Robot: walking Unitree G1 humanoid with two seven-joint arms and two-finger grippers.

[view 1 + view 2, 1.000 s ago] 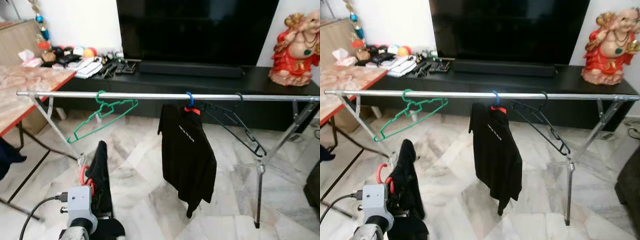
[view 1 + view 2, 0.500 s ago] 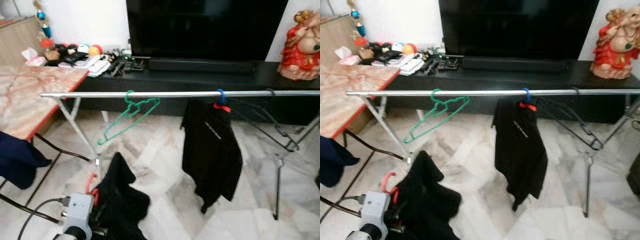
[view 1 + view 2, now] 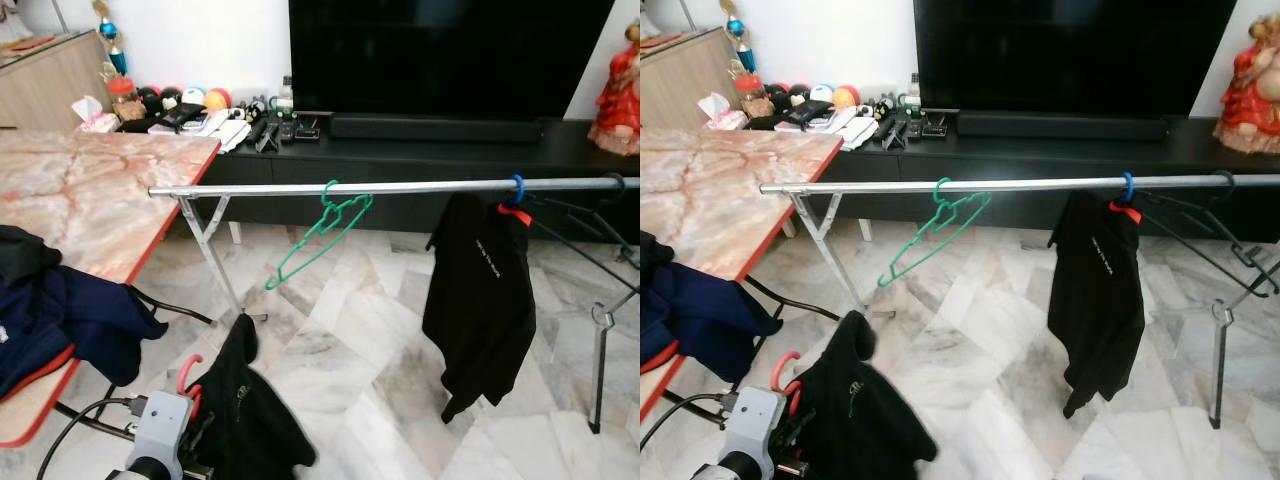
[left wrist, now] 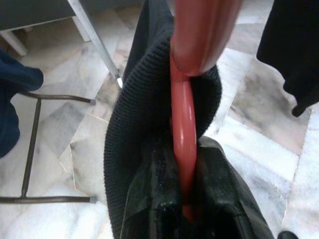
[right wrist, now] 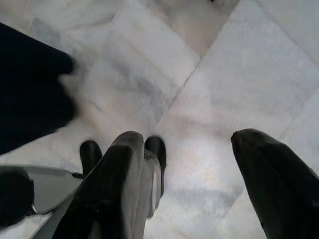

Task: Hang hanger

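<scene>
Left tool [image 4: 187,199]: pinching red hanger [image 4: 183,139] that carries black sweater [image 3: 245,410], well above floor, below rail's left end
Right tool [image 5: 199,184]: fingers spread, over marble floor [image 5: 239,74]
Rail [image 3: 400,187]: 1 green hanger [image 3: 320,235], 1 black shirt [image 3: 480,300] on blue hook
Counter [image 3: 90,200]: dark clothes at edge

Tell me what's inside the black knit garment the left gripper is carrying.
A red plastic hanger runs up through the black knit garment's neck opening; its hook sticks out above. The left gripper clamps it. The hanger's shoulders are covered by fabric, so their seating can't be seen.
</scene>
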